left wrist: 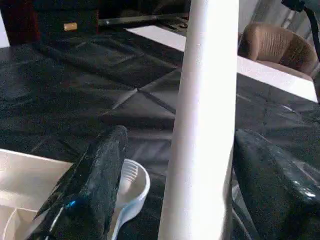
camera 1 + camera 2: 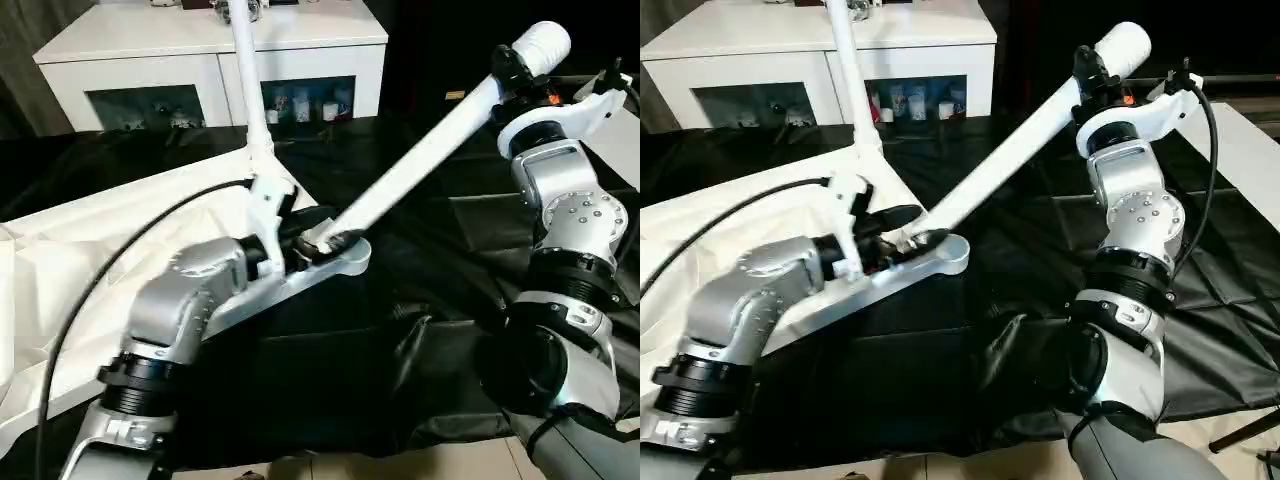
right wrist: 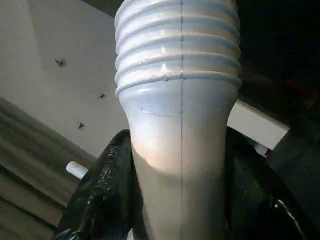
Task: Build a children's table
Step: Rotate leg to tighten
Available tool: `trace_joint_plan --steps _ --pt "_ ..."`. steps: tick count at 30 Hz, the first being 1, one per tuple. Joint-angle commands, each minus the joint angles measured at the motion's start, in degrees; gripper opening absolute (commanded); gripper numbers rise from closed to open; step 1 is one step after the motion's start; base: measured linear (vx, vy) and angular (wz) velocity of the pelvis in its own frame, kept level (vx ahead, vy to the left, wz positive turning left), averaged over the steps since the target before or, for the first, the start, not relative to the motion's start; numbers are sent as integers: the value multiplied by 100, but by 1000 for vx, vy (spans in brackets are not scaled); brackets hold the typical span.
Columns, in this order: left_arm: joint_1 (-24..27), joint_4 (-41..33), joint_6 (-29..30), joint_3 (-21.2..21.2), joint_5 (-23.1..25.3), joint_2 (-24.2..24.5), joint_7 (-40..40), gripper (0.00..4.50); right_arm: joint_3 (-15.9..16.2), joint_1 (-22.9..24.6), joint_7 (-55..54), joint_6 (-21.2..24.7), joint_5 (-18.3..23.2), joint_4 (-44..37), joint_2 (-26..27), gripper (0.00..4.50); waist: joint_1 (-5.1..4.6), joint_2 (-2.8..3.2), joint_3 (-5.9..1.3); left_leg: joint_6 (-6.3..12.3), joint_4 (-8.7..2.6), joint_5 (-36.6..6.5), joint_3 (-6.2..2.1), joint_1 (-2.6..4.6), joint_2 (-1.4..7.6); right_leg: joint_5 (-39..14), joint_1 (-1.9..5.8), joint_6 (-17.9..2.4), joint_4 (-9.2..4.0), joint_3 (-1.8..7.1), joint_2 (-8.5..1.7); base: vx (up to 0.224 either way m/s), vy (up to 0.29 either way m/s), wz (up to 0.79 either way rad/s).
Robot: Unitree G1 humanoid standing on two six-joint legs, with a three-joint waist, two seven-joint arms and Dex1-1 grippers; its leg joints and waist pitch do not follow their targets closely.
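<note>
The white tabletop [image 2: 90,230] lies at the left on black cloth. One white leg [image 2: 250,80] stands upright from its far corner. A second leg [image 2: 420,170] slants from the near round corner socket [image 2: 345,258] up and to the right. My right gripper [image 2: 510,75] is shut on this leg just below its ribbed upper end [image 3: 177,40], with black fingers [image 3: 105,190] on both sides. My left gripper [image 2: 310,245] stands at the leg's lower end by the socket [image 1: 132,185]. It is open, and one of its fingers [image 1: 100,185] is clear of the leg [image 1: 200,125].
A white cabinet with glass doors [image 2: 215,60] stands behind the tabletop. Creased black cloth [image 2: 420,330] covers the ground in front and to the right. A white surface [image 2: 1250,150] lies at the far right, a brown chair [image 1: 280,47] beyond it. A black cable [image 2: 90,290] loops over my left forearm.
</note>
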Motion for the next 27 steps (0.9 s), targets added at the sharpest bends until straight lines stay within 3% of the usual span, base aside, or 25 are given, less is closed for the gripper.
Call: trace_joint_plan --steps 1,3,9,14,16,18,24,27 --pt "115 -24 176 -94 30 106 -86 323 62 -224 -5 -89 222 31 -59 188 -28 -8 -440 128 -357 -632 26 54 59 -761 348 -1124 -343 171 -173 0 0 0" --pt "139 -54 209 -145 3 152 -144 320 61 -238 -5 -109 229 54 -71 188 -30 -7 -442 115 -358 -643 26 55 56 -749 353 -1132 -341 170 -171 0 0 0" --pt "167 -93 229 -233 15 254 -247 240 107 -248 -8 -157 283 87 -97 188 -31 -8 -439 141 -357 -625 25 51 58 -740 354 -1144 -339 170 -173 0 0 0" --pt "141 -102 172 -202 -93 276 -448 216 136 -289 -5 -209 285 156 -106 188 -29 -23 -442 124 -354 -628 30 49 56 -768 356 -1144 -335 176 -178 0 0 0" --pt "135 -98 187 -189 -97 299 -466 190 140 -305 -10 -234 281 171 -102 188 -34 -4 -437 140 -356 -638 27 52 57 -750 351 -1144 -332 173 -170 0 0 0" --pt "114 -77 190 -169 -106 324 -457 166 152 -315 -25 -249 283 167 -91 188 -33 -22 -440 145 -357 -628 30 53 59 -735 350 -1157 -330 173 -171 0 0 0" --pt "30 48 138 -81 -86 348 -427 151 296 -297 -51 -314 154 201 -134 188 -43 23 -438 122 -353 -652 27 53 53 -727 355 -1167 -334 172 -172 0 0 0" --pt "-57 138 64 12 -111 337 -412 149 318 -311 -42 -388 162 258 -153 188 -61 6 -438 96 -359 -699 23 47 50 -752 366 -1162 -338 169 -169 0 0 0"
